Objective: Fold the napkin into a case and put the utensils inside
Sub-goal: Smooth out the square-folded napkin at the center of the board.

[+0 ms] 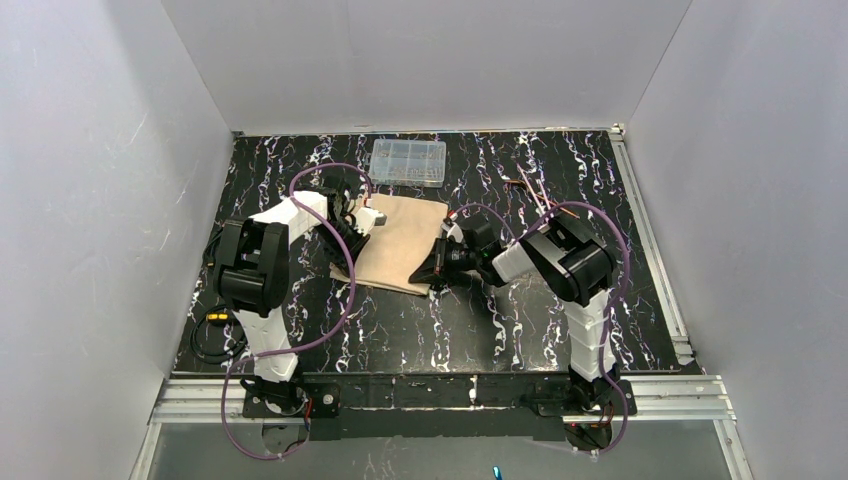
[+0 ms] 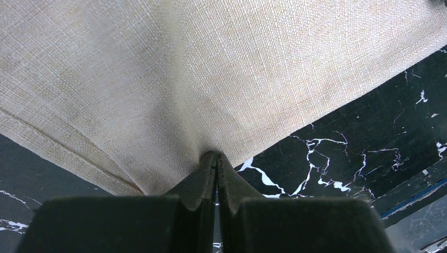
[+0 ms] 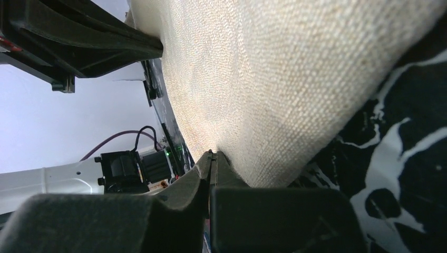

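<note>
1. Step in hand (judged): the folding stage. Napkin [image 1: 400, 245] lies mid-worktop [image 1: 420, 330] between the two arms, and no case is formed yet.
2. L side: left tool [image 2: 215, 158] is clenched on the napkin's left edge. Wrist view shows the jaws pressed together w/ cloth puckering into the pinch. A hem or layer line runs along the cloth's edge; can't tell how many layers.
3. R side: right tool [image 3: 211, 155] is likewise clamped on the cloth, at the right edge toward the near corner per top view. Fabric runs up and away from the pinch toward the other arm.
4. Utensils [image 1: 535, 195]: thin copper-ish pieces on the worktop, far-right of the napkin and well apart from it. Too small to tell fork from the rest. None are in the cloth.
5. Clear box [image 1: 408, 162] sits just beyond the napkin's far edge, not involved.
6. Progress (judged): early. Fold is unfinished and the utensil stage hasn't begun.
7. Next move calls for:
   - both pinches kept firm;
   - arms moving together so one edge carries over w/o dragging the whole cloth;
   - even tension, no tugging apart;
   - edge laid flat and lined up before letting go.
8. Risk: thin pinches may slip, or the fold may land skewed.
</note>
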